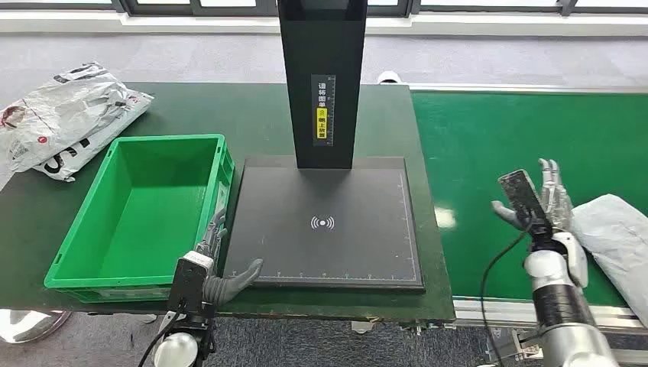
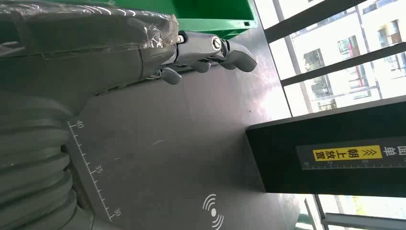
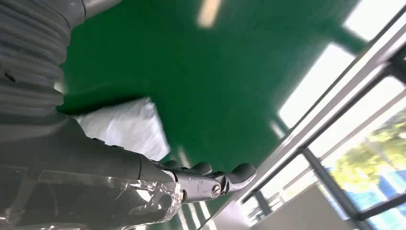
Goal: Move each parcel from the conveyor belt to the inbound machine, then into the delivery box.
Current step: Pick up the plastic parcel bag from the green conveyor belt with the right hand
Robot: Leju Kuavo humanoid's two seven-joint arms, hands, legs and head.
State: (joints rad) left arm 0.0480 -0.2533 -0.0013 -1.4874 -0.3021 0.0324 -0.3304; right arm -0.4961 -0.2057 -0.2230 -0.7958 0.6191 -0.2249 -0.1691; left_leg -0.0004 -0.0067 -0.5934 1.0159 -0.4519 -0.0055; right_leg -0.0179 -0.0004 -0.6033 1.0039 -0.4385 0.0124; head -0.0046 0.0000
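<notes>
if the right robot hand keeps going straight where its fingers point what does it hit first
Probably nothing: the right robot hand is open, fingers pointing up the bare green conveyor belt. The white parcel lies beside it, off that line. Depth is uncertain.

Dark green bench (image 1: 191, 107) carrying a green delivery box (image 1: 145, 214), the black inbound machine (image 1: 328, 222) beside it, and crumpled parcels (image 1: 65, 118) at the far corner. Adjacent conveyor belt (image 1: 497, 153) bearing one grey parcel (image 1: 619, 229).
</notes>
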